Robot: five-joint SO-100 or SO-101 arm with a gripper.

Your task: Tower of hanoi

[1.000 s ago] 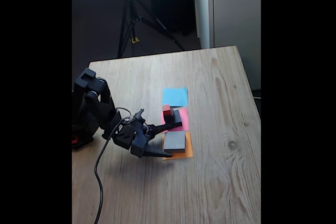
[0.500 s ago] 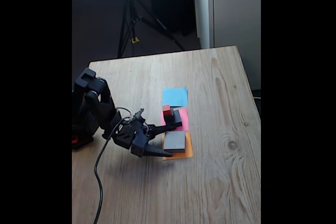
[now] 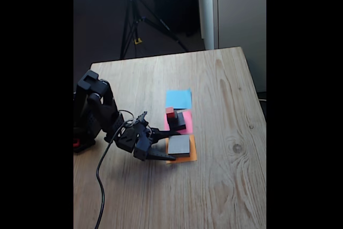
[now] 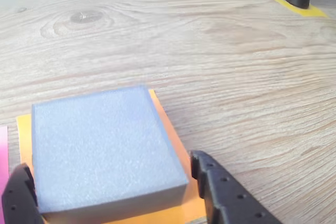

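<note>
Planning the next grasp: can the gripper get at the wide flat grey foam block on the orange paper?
Probably yes: the open gripper straddles the wide flat grey foam block, one finger on each side, nothing between.

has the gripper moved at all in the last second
Yes, slightly. In the fixed view the gripper has eased toward the orange paper square, its open fingers now straddling the grey block, which shifted slightly.
</note>
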